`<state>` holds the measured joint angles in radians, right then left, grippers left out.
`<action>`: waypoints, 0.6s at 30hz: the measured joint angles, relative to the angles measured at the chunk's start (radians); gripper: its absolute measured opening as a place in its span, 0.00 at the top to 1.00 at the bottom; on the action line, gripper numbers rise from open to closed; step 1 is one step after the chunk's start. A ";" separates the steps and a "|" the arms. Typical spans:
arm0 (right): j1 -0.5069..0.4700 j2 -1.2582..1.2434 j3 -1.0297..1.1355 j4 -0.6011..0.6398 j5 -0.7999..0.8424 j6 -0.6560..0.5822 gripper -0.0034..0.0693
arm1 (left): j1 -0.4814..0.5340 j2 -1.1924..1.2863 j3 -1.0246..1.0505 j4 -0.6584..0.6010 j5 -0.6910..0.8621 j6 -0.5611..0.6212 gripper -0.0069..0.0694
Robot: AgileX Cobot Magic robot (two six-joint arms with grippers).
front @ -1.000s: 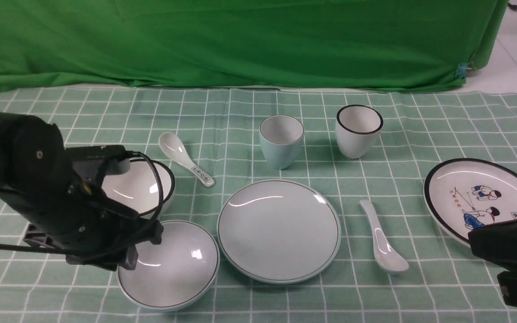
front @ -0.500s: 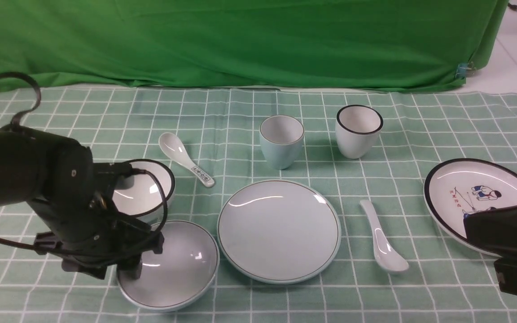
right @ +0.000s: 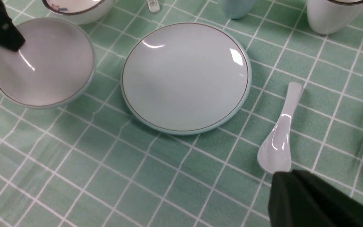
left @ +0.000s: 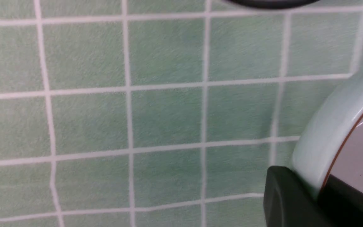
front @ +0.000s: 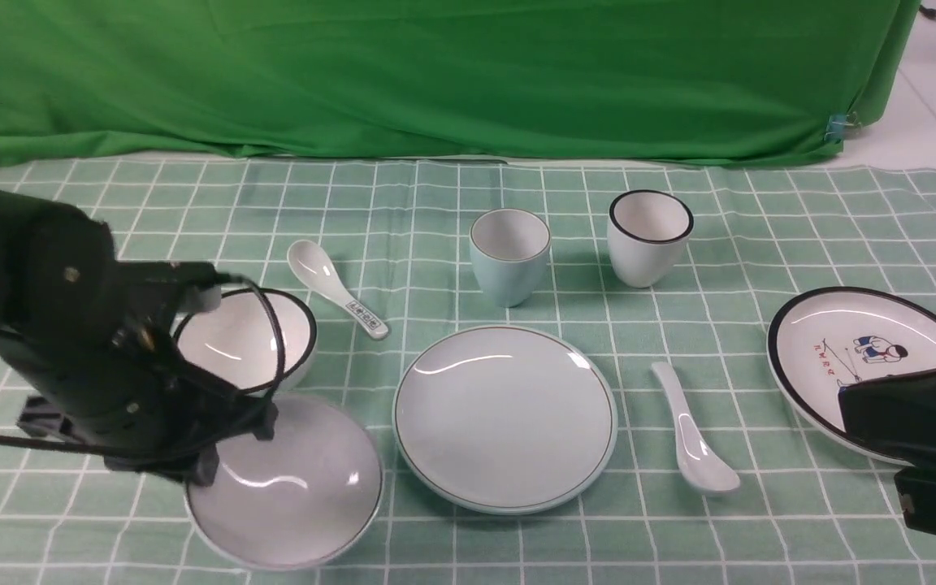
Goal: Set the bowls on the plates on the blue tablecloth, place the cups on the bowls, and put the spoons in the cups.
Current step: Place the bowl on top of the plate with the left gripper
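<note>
Left hand (front: 206, 471): pinched closed on rim of pale blue bowl (front: 293, 487) | purpose: likely carrying to plain plate (front: 505, 418) alongside | right hand: shut, nothing held, presumably waiting

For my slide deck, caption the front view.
Left end effector gripping the pale blue bowl beside the plain pale blue plate.

Black-rimmed plate (front: 850, 341), partly hidden
</note>
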<state>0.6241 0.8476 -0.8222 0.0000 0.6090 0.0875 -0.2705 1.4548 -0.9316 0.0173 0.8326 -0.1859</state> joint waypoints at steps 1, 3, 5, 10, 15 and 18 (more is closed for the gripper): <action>0.000 0.000 0.000 0.000 -0.001 0.000 0.93 | 0.000 -0.022 -0.013 -0.026 0.000 0.018 0.88; 0.000 0.000 0.000 0.000 -0.001 0.000 0.93 | -0.001 -0.047 -0.050 -0.092 -0.006 0.047 0.88; 0.000 0.000 0.000 0.000 -0.002 0.000 0.93 | -0.011 -0.049 -0.093 -0.148 -0.030 0.067 0.88; 0.000 0.000 0.000 0.000 -0.004 0.000 0.93 | -0.105 0.097 -0.250 -0.223 -0.092 0.079 0.88; 0.000 0.000 0.000 0.000 -0.004 -0.001 0.93 | -0.153 0.247 -0.354 -0.237 -0.093 0.080 0.88; 0.000 0.000 0.000 0.000 -0.004 -0.001 0.93 | -0.158 0.329 -0.405 -0.249 -0.086 0.080 0.88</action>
<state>0.6241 0.8476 -0.8222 0.0000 0.6050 0.0863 -0.4286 1.7834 -1.3371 -0.2312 0.7470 -0.1061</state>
